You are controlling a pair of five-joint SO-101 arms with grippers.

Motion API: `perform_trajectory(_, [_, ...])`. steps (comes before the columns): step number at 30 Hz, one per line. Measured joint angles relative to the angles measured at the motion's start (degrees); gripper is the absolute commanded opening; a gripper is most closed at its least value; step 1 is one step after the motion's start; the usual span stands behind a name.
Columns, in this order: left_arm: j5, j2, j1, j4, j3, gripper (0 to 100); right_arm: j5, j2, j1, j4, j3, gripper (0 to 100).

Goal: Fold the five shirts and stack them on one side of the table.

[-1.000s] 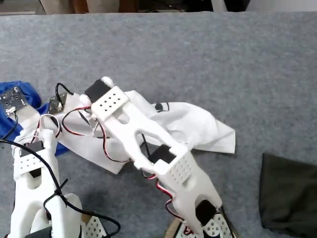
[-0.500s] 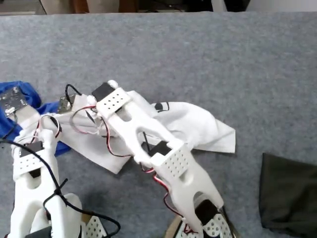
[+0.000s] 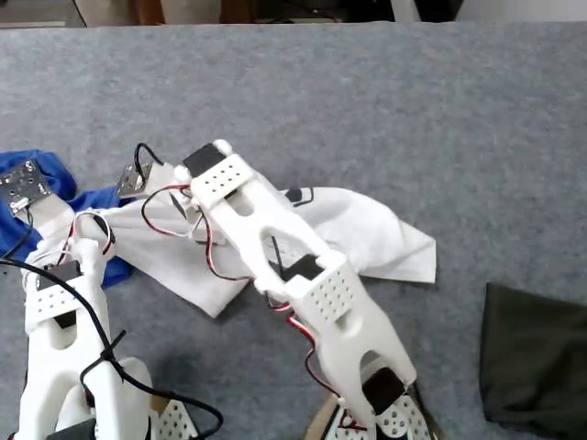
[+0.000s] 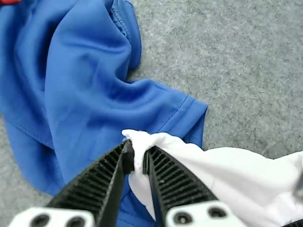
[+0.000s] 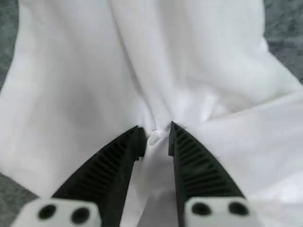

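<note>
Folds of the white shirt [image 3: 367, 229] sit clamped in left hand [image 4: 137, 150] and between right hand's still-closing fingers; its dark mark [image 3: 298, 195] is unreadable.

Grey table [image 3: 413, 110]: white shirt [image 3: 367, 234] crumpled mid-table, its end overlapping blue shirt [image 3: 50, 174] at left edge; dark shirt [image 3: 537, 367] at right edge nr front corner.

Desk [image 3: 413, 101]: mid grey, fuzzy speckled look, otherwise plain.
White shirt [image 3: 376, 234]: plain white, one small dark mark on it.
Blue shirt [image 4: 71, 85]: solid royal blue, hem stitching same blue.
Dark shirt [image 3: 537, 367]: charcoal, maybe slight olive tint, plain.
Left arm [image 3: 60, 367], right arm [image 3: 293, 266]: white shells, black motor blocks, red/white/black wires.
Left fingers [image 4: 106, 179], right fingers [image 5: 118, 165]: black, ribbed inner faces, white bases.
</note>
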Motion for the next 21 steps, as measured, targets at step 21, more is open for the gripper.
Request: perform_trajectory(21, [0.1,0.4,0.0,0.0,0.0,2,5.3,0.5,5.8,10.8,-9.8,5.1])
